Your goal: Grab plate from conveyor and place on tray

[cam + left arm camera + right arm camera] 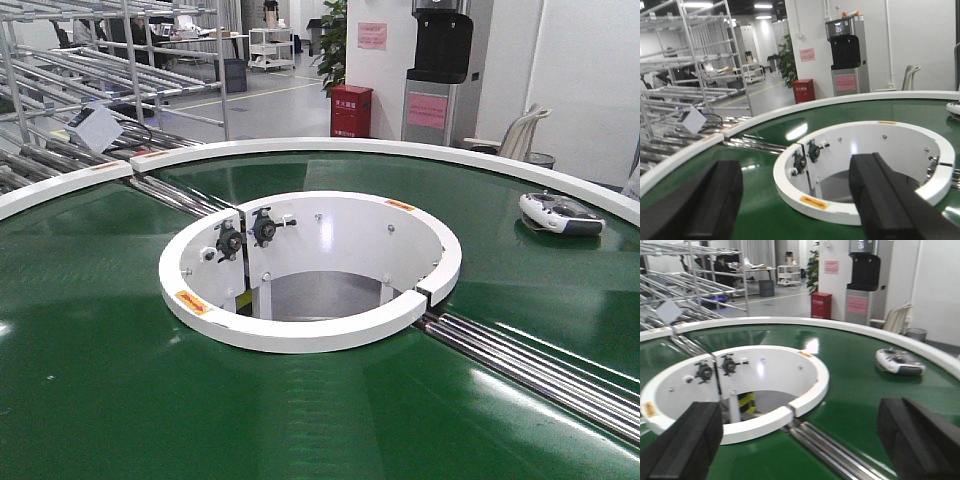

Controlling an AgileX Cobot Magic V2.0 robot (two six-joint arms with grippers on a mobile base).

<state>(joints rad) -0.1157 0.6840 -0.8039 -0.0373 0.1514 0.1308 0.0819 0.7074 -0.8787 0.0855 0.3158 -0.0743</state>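
Observation:
The conveyor (pixel 100 380) fills all three views: a dark green glossy ring belt with white curved rims around a round white central well (pixel 310 262). The plate and the tray are out of view. In the left wrist view my left gripper (pixel 797 197) hangs open over the belt (pixel 760 200) just before the well's rim, nothing between its black fingers (pixel 715 200). In the right wrist view my right gripper (pixel 799 440) is open too, above the belt (pixel 855 405) and the steel rollers (pixel 830 450), holding nothing. Neither gripper shows in the front view.
A white and grey handheld controller (pixel 560 213) lies on the belt at the far right, also in the right wrist view (pixel 900 361). Steel rollers (pixel 540 365) cross the belt at right. Metal racks (pixel 90 70), a red box (pixel 351 110) and a machine (pixel 440 70) stand beyond.

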